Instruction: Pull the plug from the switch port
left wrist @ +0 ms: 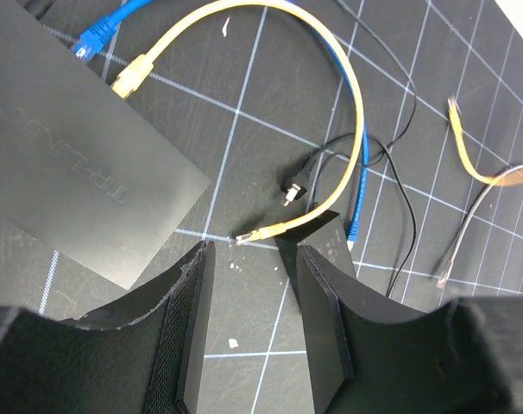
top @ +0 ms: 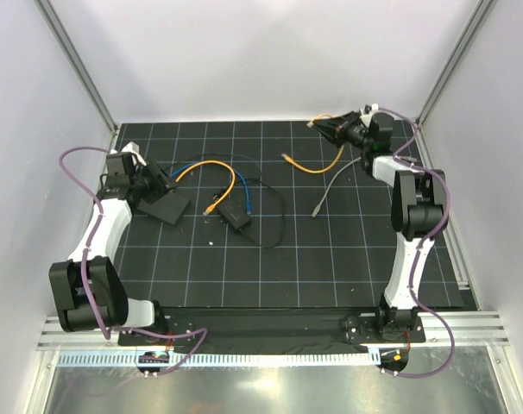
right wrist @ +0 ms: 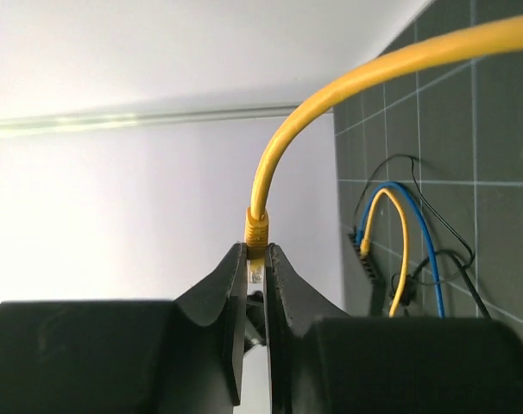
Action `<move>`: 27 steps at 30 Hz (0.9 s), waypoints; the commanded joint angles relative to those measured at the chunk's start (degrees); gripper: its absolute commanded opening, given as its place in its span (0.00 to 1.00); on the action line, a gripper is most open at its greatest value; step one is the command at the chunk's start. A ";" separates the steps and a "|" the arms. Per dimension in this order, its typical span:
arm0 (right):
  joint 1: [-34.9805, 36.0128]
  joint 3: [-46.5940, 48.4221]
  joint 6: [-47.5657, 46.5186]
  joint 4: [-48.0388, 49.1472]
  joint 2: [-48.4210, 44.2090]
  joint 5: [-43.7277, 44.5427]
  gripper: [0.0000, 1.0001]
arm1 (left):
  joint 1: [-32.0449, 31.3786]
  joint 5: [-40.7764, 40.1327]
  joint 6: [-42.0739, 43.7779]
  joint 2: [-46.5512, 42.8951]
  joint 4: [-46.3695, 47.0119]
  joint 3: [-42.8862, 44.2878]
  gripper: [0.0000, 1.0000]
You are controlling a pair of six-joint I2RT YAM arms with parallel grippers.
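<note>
The switch (top: pixel 164 207) (left wrist: pixel 80 164) is a flat black box at the left of the mat. A blue plug (left wrist: pixel 93 39) and a yellow plug (left wrist: pixel 132 76) sit in its sockets. My left gripper (top: pixel 155 183) (left wrist: pixel 253 254) hovers beside the switch, open, with only bare mat between its fingers. The loose end of that yellow cable (left wrist: pixel 257 233) lies just past the fingertips. At the back right, my right gripper (top: pixel 324 128) (right wrist: pixel 255 254) is raised and shut on the yellow plug (right wrist: pixel 258 231) of another yellow cable (top: pixel 318 166), far from the switch (right wrist: pixel 369 263).
A smaller black brick (top: pixel 234 213) (left wrist: pixel 335 237) with a thin black cord (top: pixel 274 220) lies mid-mat. The blue cable (top: pixel 240 177) arcs from the switch to beside it. A grey cable (top: pixel 329 191) lies to the right of the middle. White walls enclose the mat.
</note>
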 commanded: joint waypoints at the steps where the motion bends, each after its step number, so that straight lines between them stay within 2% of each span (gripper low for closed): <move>1: -0.97 -1.97 16.26 21.38 3.57 -4.92 0.01 | 0.36 0.94 -0.21 0.29 0.24 0.88 0.47; 4: -3.60 -2.41 12.78 18.59 4.29 -5.01 0.01 | 0.36 0.94 -0.29 0.20 0.24 0.79 0.47; 6: -3.87 -2.41 8.30 10.44 3.68 -3.78 0.01 | 0.36 1.02 -0.29 0.38 0.24 0.79 0.47; 7: -4.13 -2.24 2.36 7.01 3.15 -3.26 0.01 | 0.36 1.03 -0.29 0.47 0.24 0.79 0.47; 10: -4.48 -1.45 -6.90 -8.19 0.25 1.66 0.01 | 0.36 1.03 -0.47 0.82 0.24 0.79 0.47; 11: -4.57 -0.14 -13.63 -16.67 -1.49 3.41 0.01 | 0.36 1.03 -0.47 0.82 0.16 0.79 0.47; 12: -4.57 0.66 -16.31 -20.15 -2.03 4.91 0.01 | 0.36 0.94 -0.47 0.99 0.24 0.88 0.47; 14: -4.83 1.37 -19.66 -24.73 -2.65 8.26 0.01 | 0.36 1.11 -0.47 1.08 0.16 0.88 0.47; 18: -5.19 2.51 -21.17 -26.51 -0.90 8.70 0.02 | 0.36 1.29 -0.47 1.35 0.24 0.97 0.47; 20: -5.27 3.03 -21.78 -27.47 -0.02 9.23 0.06 | 0.27 1.29 -0.47 1.26 0.16 0.97 0.47; 23: -5.27 4.53 -24.33 -30.10 1.56 10.46 0.18 | 0.36 0.94 -0.47 1.26 -0.02 1.14 0.47; 24: -5.28 4.79 -24.77 -30.64 1.82 10.81 0.27 | 0.36 0.76 -0.47 1.17 -0.19 1.14 0.47; 27: -5.28 5.67 -28.28 -34.32 1.48 13.62 0.41 | 0.36 0.24 -0.30 1.00 -0.46 1.05 0.47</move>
